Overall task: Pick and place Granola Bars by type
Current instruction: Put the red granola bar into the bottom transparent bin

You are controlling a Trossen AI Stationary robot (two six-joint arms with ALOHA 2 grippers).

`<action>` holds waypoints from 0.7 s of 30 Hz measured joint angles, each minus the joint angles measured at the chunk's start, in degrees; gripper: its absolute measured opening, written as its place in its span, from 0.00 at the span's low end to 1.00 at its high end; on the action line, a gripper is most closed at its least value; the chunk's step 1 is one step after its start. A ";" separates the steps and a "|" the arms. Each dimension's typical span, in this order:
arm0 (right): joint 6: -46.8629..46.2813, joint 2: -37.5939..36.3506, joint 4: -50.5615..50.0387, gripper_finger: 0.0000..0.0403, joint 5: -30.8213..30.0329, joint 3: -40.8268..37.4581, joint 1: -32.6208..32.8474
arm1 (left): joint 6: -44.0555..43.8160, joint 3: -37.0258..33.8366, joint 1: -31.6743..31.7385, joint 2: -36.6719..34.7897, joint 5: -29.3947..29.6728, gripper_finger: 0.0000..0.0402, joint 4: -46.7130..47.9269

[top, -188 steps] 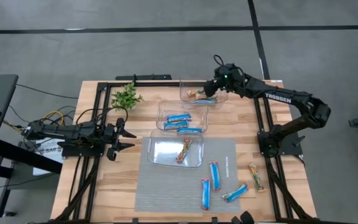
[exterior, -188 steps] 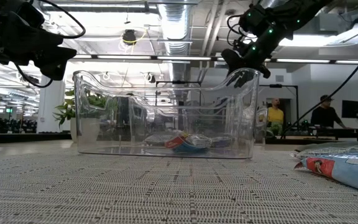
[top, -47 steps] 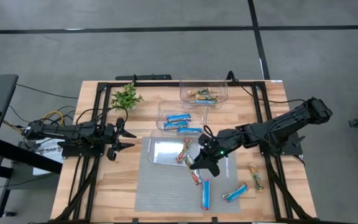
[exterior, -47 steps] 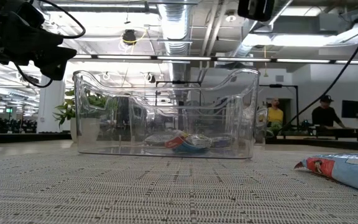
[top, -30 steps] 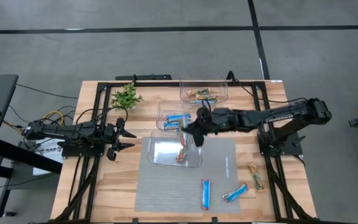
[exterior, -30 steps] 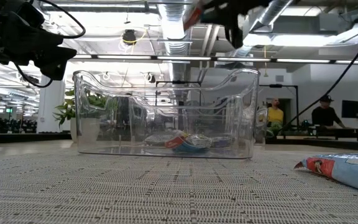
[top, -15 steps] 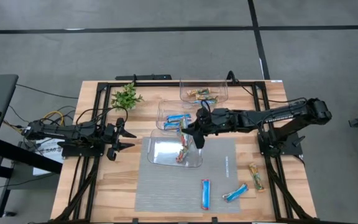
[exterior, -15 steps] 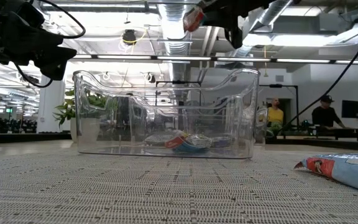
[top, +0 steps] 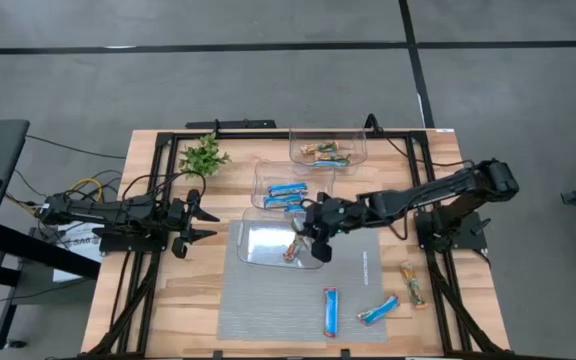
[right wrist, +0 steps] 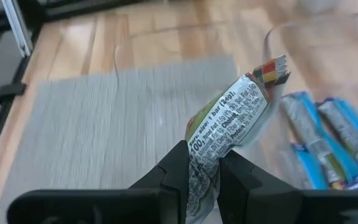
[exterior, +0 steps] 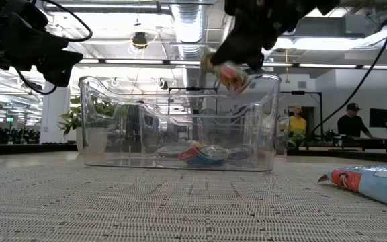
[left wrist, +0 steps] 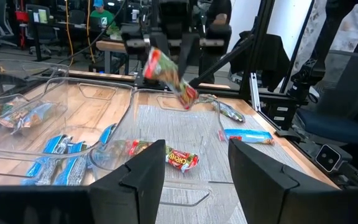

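My right gripper [top: 317, 234] is shut on a red multicolour granola bar [right wrist: 232, 123] and hovers over the right end of the near clear bin [top: 253, 262]. In the low view the bar [exterior: 226, 72] hangs at the height of the bin's rim. Another red multicolour bar [top: 293, 246] lies flat on that bin's floor. Blue bars [top: 288, 196] lie in the middle bin and orange-brown bars [top: 325, 152] in the far bin. My left gripper [top: 198, 222] waits open at the table's left side, pointing level. My right gripper pinches one end of the red multicolour bar [right wrist: 201, 159] between its two fingers. The fingers come from the table's right, slanting down, and lie along the bar. The bar juts out past the fingertips, tilted, its free end [right wrist: 273, 67] clear above the near bin.
Two blue bars [top: 330, 310] [top: 379, 309] lie on the grey mat [top: 268, 310] near the front edge. An orange-brown bar [top: 410, 283] lies on the wood to the right of the mat. A small green plant [top: 203, 155] stands at the far left.
My right gripper has sunk and gone a little toward the table's near edge with the red multicolour bar, rolling as it went. The bar has come down from high above the near bin to about rim height and now hangs more tilted.
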State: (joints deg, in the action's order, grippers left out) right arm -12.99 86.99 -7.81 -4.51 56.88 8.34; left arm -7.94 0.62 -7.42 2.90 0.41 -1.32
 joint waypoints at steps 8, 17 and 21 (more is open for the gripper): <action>0.05 3.22 0.45 0.13 -0.05 0.04 1.15 | 0.06 0.00 0.01 -0.02 0.01 0.42 -0.01; 0.66 3.22 0.12 0.25 -0.11 0.04 1.44 | 0.17 -0.01 0.01 -0.02 0.01 0.42 -0.01; -1.47 3.22 0.12 0.33 -0.09 0.04 1.44 | 0.13 0.00 0.00 0.00 0.02 0.42 -0.02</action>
State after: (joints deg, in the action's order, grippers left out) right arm -14.47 90.21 -7.68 -4.60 56.93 9.78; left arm -7.81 0.62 -7.42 2.90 0.43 -1.34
